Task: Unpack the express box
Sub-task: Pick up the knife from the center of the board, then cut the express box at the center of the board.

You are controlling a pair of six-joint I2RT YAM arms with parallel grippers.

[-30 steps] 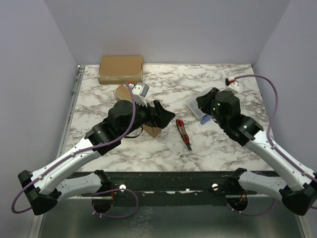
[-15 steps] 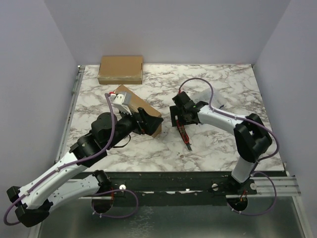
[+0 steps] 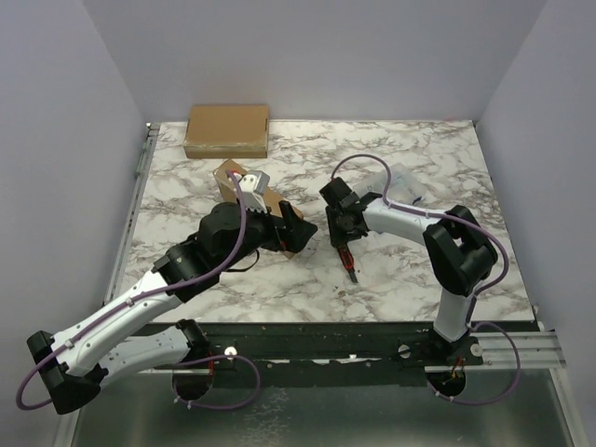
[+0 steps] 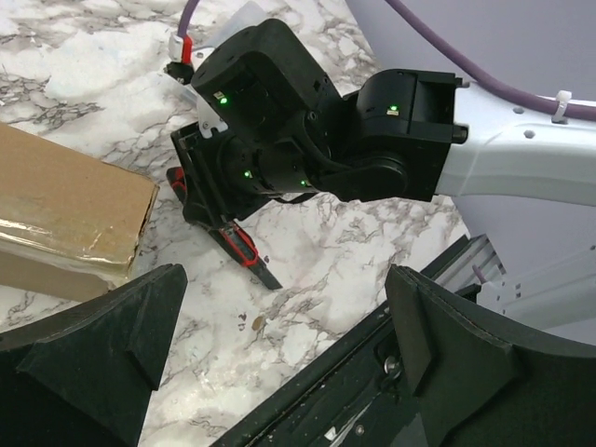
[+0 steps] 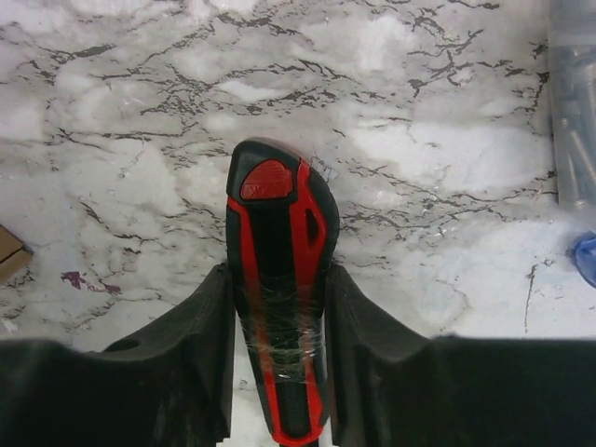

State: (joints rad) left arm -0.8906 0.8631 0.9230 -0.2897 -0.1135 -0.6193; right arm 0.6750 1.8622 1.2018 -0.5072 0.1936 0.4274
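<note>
The express box (image 3: 229, 179), a small brown taped carton, lies left of centre and is mostly hidden under my left arm. Its end shows in the left wrist view (image 4: 65, 219). My left gripper (image 3: 298, 226) hangs open and empty just right of the box, above the table (image 4: 279, 372). A red and black utility knife (image 3: 347, 255) lies on the marble in the middle (image 4: 237, 250). My right gripper (image 3: 343, 233) is down on it, its fingers pressed to both sides of the handle (image 5: 277, 279).
A larger flat brown carton (image 3: 228, 130) sits at the back left corner. A clear plastic bag (image 3: 407, 182) with small parts lies behind my right arm, its edge showing in the right wrist view (image 5: 570, 121). The table's front rail (image 4: 391, 354) is near.
My right arm swung in from the right side to the knife and its fingers closed in around the handle. My left arm shifted over the box, gripper still open.
</note>
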